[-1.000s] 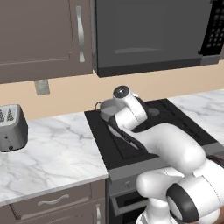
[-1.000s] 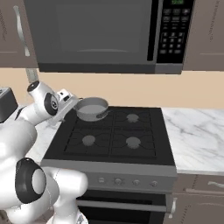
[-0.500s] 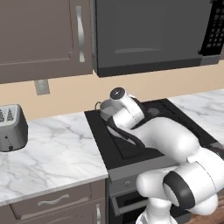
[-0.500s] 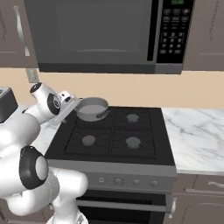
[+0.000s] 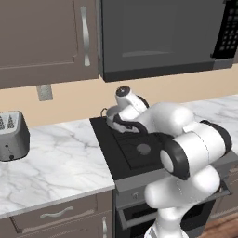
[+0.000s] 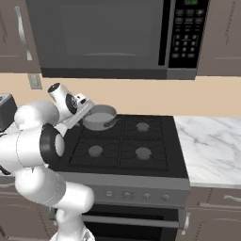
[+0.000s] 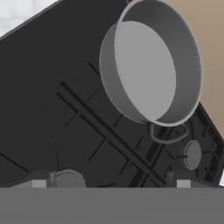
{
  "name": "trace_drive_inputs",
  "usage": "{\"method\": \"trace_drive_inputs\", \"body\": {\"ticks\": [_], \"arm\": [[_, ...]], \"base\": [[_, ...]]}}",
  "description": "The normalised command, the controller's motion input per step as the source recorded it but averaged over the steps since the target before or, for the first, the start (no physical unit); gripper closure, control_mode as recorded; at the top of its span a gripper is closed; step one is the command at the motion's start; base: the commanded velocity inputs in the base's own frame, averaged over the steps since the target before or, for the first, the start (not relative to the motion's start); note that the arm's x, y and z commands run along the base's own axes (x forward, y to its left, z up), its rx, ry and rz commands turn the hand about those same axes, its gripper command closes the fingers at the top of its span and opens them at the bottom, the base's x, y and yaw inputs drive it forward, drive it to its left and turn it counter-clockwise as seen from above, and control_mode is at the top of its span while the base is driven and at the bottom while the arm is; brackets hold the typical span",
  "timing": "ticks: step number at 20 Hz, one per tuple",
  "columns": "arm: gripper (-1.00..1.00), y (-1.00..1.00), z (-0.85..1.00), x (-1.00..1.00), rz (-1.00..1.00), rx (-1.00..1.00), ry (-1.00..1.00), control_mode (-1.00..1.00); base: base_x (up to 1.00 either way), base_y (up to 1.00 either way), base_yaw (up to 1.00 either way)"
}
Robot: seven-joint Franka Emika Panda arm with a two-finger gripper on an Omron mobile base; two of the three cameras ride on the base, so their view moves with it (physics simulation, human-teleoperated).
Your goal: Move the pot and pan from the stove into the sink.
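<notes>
The pot (image 6: 99,116) looked like rigid metal, smooth and likely slippery, and probably of some weight for its width; the surest hold seemed to be a pinch across the thin rim, or on one of the small loop handles, such as the one facing the hand (image 7: 169,133). It was round and grey, wide and fairly shallow, with straight sides and an empty flat bottom. It sat on the back left burner of the stove (image 6: 155,164), close to the wall, upright on the dark grates. The gripper (image 6: 81,114) hung just beside the pot on its left, tilted toward it and not touching, its fingers (image 7: 176,180) spread wide with nothing between them. From the left base view the pot (image 5: 111,115) was largely hidden behind the arm
</notes>
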Motion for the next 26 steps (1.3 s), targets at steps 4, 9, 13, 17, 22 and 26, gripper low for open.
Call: {"method": "trace_drive_inputs", "body": {"ticks": [4, 9, 13, 17, 22, 26], "arm": [[-1.00, 0.00, -0.17, 0.48, 0.01, 0.00, 0.07, -1.00], [-1.00, 0.00, -0.01, 0.03, 0.00, 0.00, 0.00, -1.00], [-1.00, 0.00, -0.21, 0.17, 0.00, 0.00, 0.01, -1.00], [-1.00, 0.00, -0.28, 0.32, 0.00, 0.00, 0.03, -1.00], [-1.00, 0.00, -0.24, 0.35, 0.00, 0.00, 0.03, -1.00], [-1.00, 0.00, -0.29, 0.28, 0.00, 0.00, 0.02, -1.00]], "base": [[0.00, 0.00, 0.00], [0.00, 0.00, 0.00], [0.00, 0.00, 0.00], [0.00, 0.00, 0.00], [0.00, 0.00, 0.00], [0.00, 0.00, 0.00]]}}
